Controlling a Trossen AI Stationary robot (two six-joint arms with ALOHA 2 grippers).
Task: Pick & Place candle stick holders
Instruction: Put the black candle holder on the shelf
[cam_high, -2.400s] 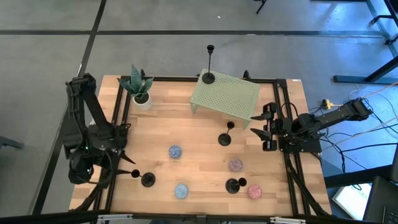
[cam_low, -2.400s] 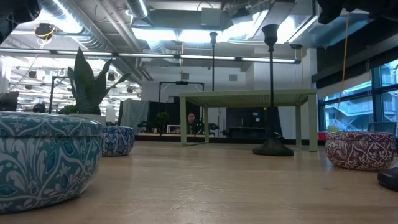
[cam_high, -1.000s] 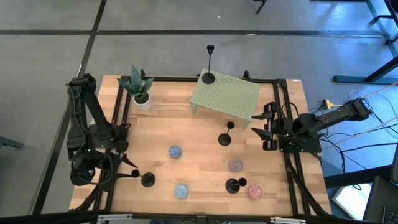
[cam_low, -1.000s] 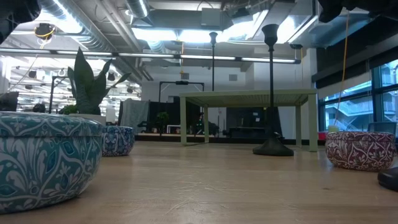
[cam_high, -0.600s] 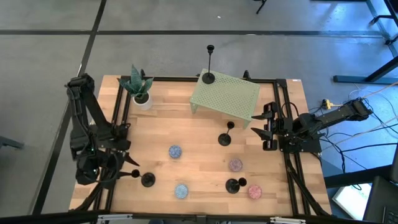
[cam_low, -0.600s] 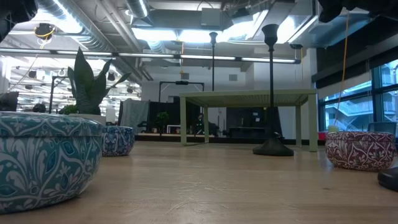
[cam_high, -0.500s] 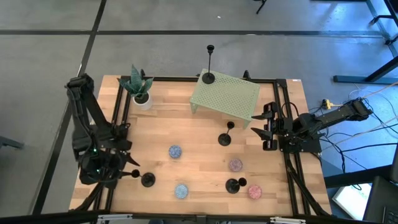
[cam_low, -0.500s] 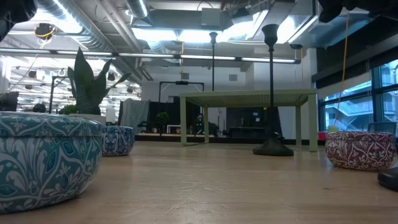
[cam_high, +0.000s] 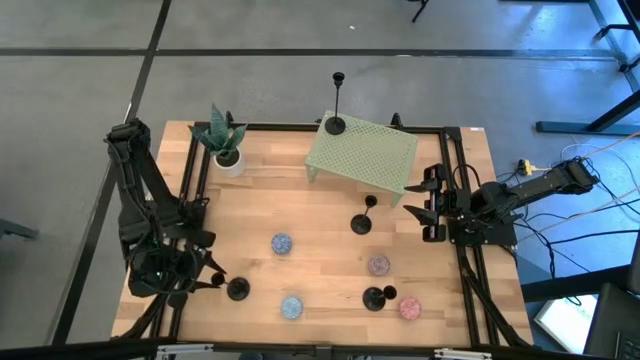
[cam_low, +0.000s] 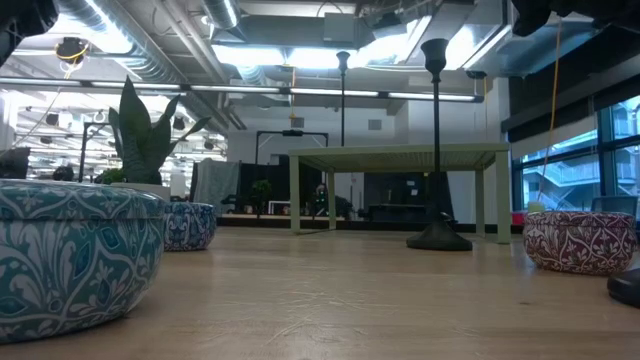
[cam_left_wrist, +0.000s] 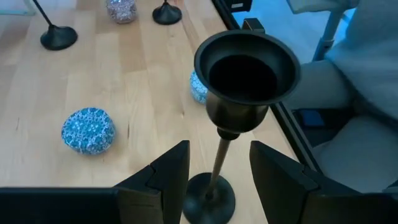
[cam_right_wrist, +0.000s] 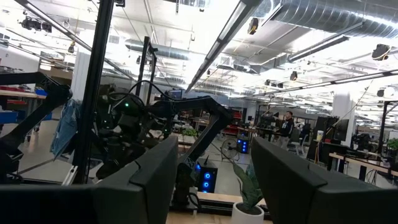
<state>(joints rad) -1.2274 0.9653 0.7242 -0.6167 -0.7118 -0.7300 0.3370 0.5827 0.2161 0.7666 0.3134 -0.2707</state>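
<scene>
— Progress check: how far along?

— Judging by the green rack (cam_high: 362, 155), one candle stick holder (cam_high: 336, 122) stands on its far corner. Three wait on the wood: one (cam_high: 363, 221) just in front of the rack, one (cam_high: 375, 297) well in front, and the nearest one (cam_left_wrist: 219, 143) far off toward my left side.

— Your grippers?

— My left gripper (cam_left_wrist: 217, 168) straddles that nearest stem, fingers parted, not yet pinching. My right gripper (cam_right_wrist: 211, 174) waits beside the rack, spread, holding nothing.

— How do they look?

— Slim black metal: round flat base, thin stem, small cup.
</scene>
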